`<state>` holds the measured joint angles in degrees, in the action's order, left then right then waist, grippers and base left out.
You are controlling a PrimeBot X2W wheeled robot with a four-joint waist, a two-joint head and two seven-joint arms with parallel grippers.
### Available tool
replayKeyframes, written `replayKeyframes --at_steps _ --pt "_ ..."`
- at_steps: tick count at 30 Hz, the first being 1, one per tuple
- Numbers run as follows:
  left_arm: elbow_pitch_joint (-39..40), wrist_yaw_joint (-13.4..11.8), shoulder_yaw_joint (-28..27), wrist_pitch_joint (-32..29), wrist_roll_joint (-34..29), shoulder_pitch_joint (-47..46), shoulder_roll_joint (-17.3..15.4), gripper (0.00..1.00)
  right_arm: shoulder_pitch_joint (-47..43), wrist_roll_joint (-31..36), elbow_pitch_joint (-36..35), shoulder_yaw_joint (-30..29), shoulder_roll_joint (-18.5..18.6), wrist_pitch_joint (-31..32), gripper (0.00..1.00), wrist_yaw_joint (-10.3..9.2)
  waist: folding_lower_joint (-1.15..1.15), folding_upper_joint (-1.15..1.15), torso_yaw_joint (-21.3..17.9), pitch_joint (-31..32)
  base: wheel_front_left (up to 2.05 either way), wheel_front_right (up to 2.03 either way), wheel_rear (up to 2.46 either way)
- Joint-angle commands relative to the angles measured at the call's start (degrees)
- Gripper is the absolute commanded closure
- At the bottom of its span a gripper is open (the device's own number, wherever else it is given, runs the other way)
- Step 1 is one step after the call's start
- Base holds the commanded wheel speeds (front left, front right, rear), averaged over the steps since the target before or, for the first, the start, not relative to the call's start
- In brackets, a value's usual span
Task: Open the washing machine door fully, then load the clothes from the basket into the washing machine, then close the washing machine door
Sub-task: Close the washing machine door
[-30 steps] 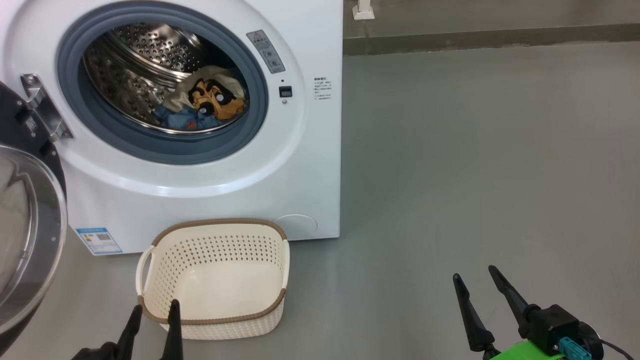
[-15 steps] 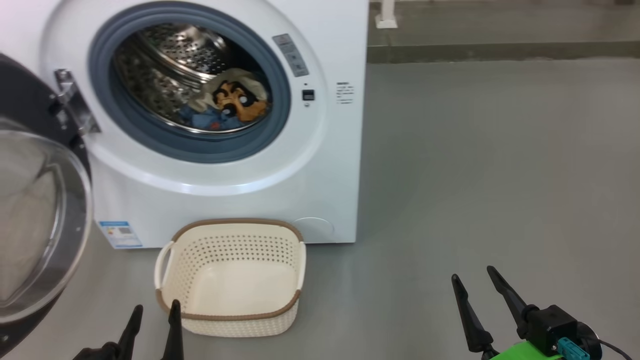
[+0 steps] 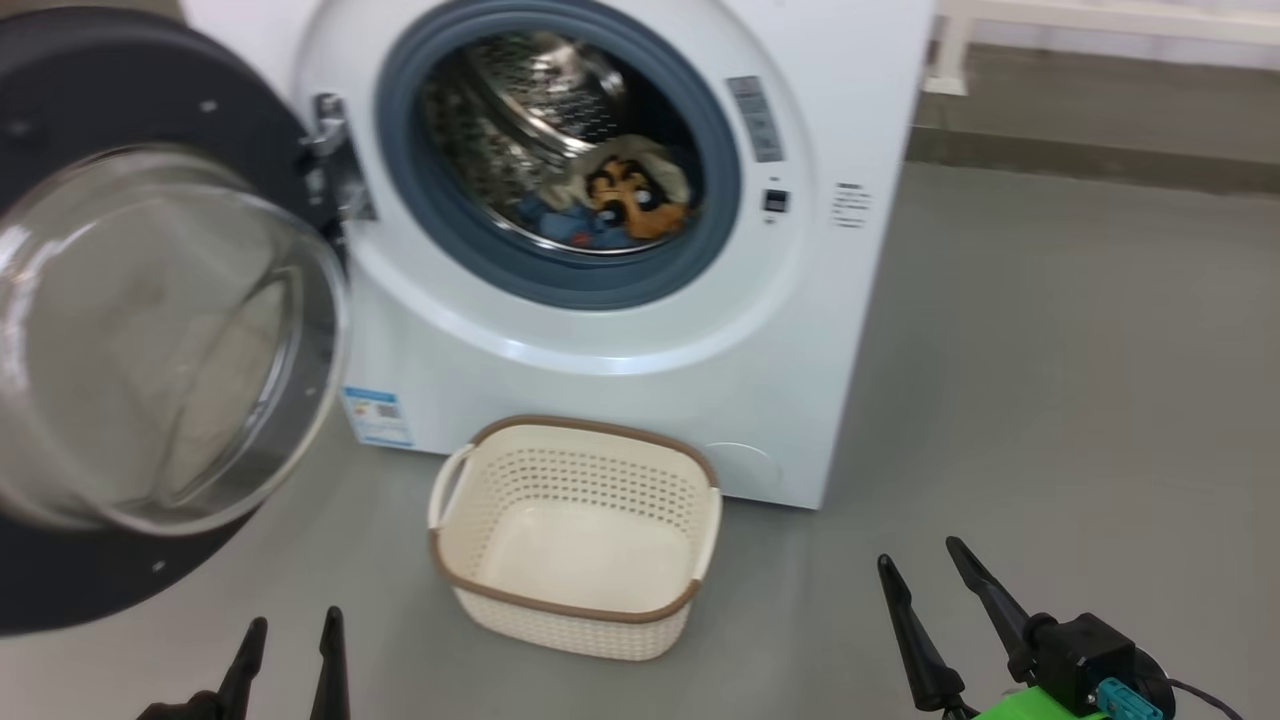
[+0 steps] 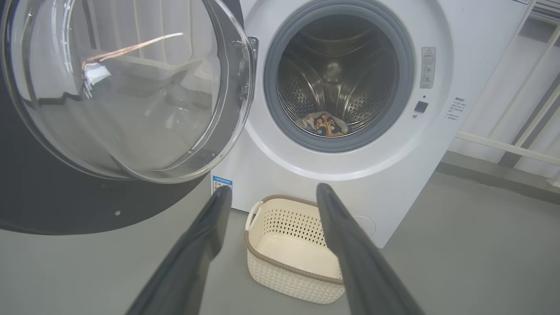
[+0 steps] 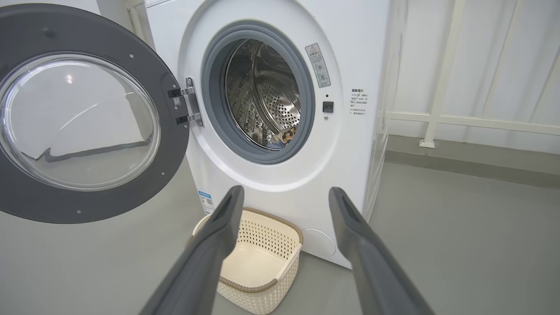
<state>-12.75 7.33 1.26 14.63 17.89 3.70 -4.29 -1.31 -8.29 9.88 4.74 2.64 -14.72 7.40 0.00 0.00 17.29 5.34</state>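
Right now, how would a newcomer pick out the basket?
Find the white washing machine with its door open. On the floor just before it stands the basket: cream, perforated, brown-rimmed, white-handled, empty.

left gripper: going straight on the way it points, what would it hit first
Probably the white front of the washing machine, just below the drum opening and above the basket. The left gripper is open, nothing nearer in its line; depth unclear.
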Motion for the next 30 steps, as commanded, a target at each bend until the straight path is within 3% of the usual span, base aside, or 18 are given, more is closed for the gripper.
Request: replayKeyframes --at_steps 1,14,30 --pt "1.4 0.2 -1.8 0.4 -0.7 -1.1 -1.2 0.00 0.8 -1.1 -1.4 1.7 0.2 -0.3 0.00 0.09 0.00 0.00 5.7 0.7 0.00 0.00 0.00" --pt "5.2 -0.4 -6.6 0.4 -0.5 0.3 -0.6 0.00 6.0 -1.3 0.2 6.7 0.2 -0.3 0.00 0.09 0.00 0.00 11.0 -3.0 0.00 0.00 0.00" --pt "8.7 -0.6 -9.5 0.4 -1.4 2.7 1.1 0.00 10.5 -1.6 3.1 10.8 0.2 -0.3 0.00 0.09 0.00 0.00 12.4 -5.0 -0.06 -0.06 -0.06"
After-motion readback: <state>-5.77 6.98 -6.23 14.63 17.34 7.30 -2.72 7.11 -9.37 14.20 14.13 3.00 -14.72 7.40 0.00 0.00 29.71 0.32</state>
